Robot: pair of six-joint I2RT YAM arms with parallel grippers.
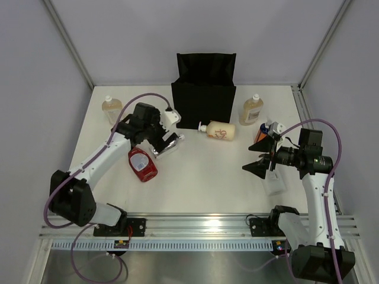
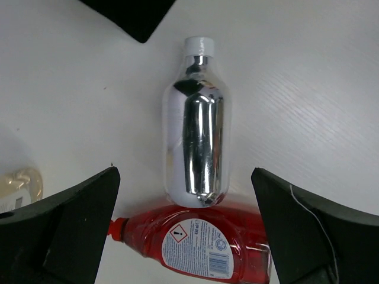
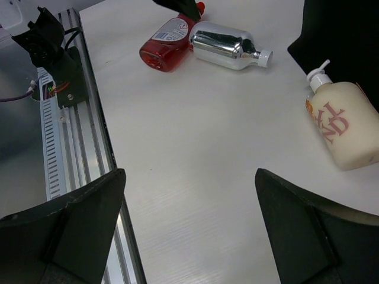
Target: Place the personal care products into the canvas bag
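Nearest, a flat white bottle (image 1: 275,184) lies pale on the white table (image 1: 207,183) and is hard to make out. Just beside it, the right gripper (image 1: 259,157) is spread wide and empty. Leftward, the red bottle (image 1: 142,164), cut off in the left wrist view, touches the base of the silver bottle (image 2: 196,124). The left gripper (image 1: 163,142) hangs over the silver one, fingers wide apart. Farther back lie the cream pump bottle (image 1: 222,131) and an orange spray (image 1: 263,130), half hidden by the right gripper. The left amber bottle (image 1: 111,109) and right amber bottle (image 1: 252,110) flank the canvas bag (image 1: 204,97), all outside it.

Left fingers (image 2: 65,228), right fingers (image 3: 68,231) wide apart
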